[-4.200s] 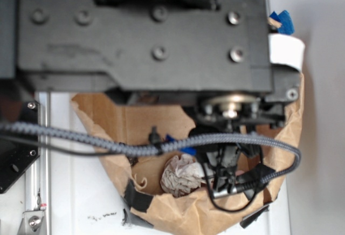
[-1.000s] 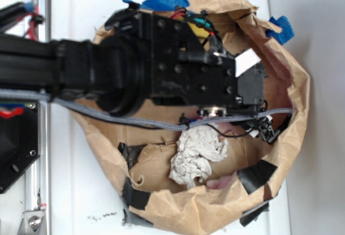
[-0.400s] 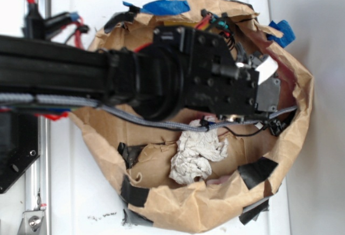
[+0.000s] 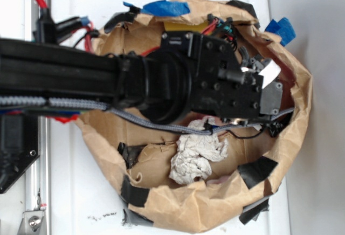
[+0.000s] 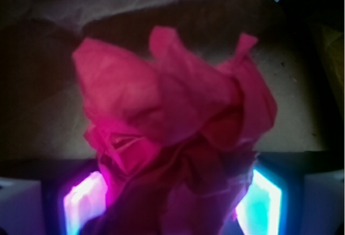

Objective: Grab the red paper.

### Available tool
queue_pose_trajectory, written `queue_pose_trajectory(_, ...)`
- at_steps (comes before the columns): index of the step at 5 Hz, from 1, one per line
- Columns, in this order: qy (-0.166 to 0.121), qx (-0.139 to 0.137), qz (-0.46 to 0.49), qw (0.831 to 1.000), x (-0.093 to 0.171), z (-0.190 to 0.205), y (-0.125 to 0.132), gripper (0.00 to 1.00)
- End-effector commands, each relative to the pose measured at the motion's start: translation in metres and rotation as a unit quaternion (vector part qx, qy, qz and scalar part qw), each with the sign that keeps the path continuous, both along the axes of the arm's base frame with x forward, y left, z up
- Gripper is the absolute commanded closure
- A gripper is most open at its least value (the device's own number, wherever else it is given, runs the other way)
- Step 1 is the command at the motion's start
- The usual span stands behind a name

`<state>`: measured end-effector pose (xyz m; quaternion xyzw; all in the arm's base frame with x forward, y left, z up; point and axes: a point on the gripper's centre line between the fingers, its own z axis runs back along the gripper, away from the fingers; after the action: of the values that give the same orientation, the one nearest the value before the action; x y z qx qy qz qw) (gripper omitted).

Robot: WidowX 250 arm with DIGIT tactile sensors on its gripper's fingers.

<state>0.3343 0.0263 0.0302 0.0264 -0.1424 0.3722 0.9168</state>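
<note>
In the wrist view the red paper (image 5: 172, 116), a bright red creased wad, fills the middle of the frame and sits between my two glowing fingers (image 5: 86, 202). My gripper (image 5: 172, 213) is shut on its lower part. Brown bag paper lies behind it. In the exterior view my black arm (image 4: 215, 84) reaches over the bag and hides both the jaws and the red paper.
A brown paper bag (image 4: 183, 208), patched with black tape (image 4: 257, 171) and blue tape (image 4: 164, 7), surrounds the work area. A whitish-grey crumpled paper ball (image 4: 197, 157) lies inside it, below the arm. A yellow sponge (image 4: 186, 26) shows at the bag's far edge.
Over the last second the arm's wrist has moved right and slightly down across the bag. The whitish-grey ball has stayed where it was.
</note>
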Motion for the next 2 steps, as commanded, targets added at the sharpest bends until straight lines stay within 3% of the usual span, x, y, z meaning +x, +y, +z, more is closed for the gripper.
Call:
queue_pose_trajectory(1,-0.018,-0.004,-0.009,1.0,0.0042,0.0087,-0.0012,1.0)
queue_pose_trajectory(2,-0.011,-0.006,-0.025,1.0,-0.0002,0.0151,-0.0005,1.0)
